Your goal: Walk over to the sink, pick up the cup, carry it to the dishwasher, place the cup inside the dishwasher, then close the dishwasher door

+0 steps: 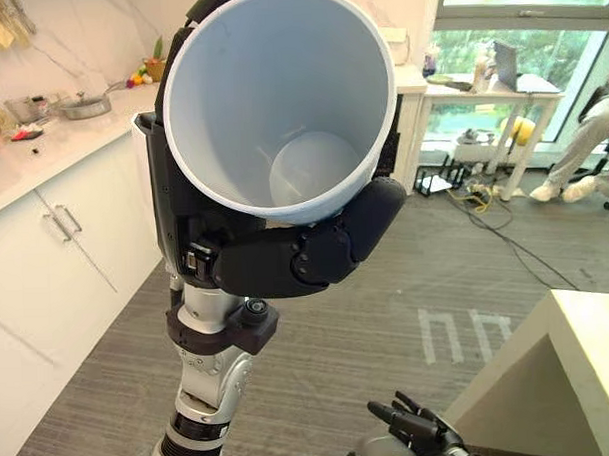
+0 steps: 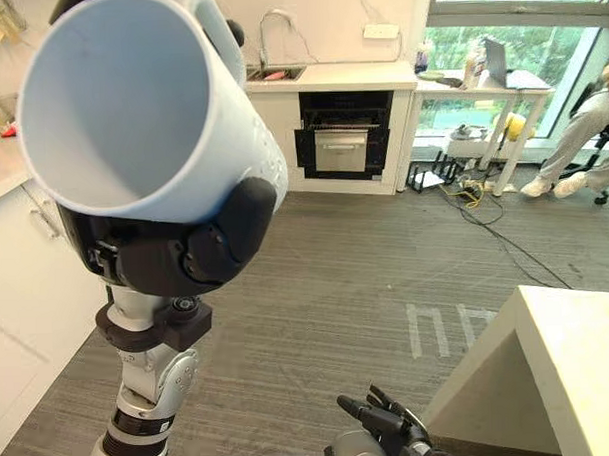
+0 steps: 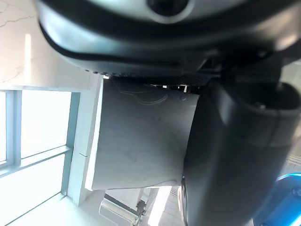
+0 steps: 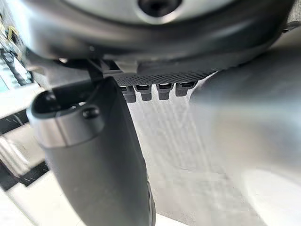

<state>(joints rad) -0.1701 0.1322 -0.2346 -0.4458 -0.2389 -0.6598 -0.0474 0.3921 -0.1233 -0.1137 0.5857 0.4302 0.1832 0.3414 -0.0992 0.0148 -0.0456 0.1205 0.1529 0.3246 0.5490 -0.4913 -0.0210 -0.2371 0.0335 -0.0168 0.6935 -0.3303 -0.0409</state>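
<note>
My left hand [image 1: 285, 254] is raised close in front of the camera and is shut on a pale blue cup [image 1: 280, 99], whose empty mouth tilts toward me. In the left wrist view the thumb [image 3: 235, 155] presses against the cup's wall [image 3: 141, 141]. Beyond it, across the room, stands the dishwasher [image 2: 344, 147] with its door hanging open, set in a white counter below the sink tap [image 2: 273, 44]. My right hand [image 2: 386, 415] hangs low near the table, fingers relaxed and holding nothing; its thumb [image 4: 94, 165] stands apart from the fingers.
White cabinets [image 1: 75, 236] with a counter carrying a pan [image 1: 83, 106] run along the left. A pale table corner [image 1: 579, 348] juts in at lower right. A person [image 1: 591, 128] sits by the window desk, with cables [image 1: 494, 216] on the grey floor.
</note>
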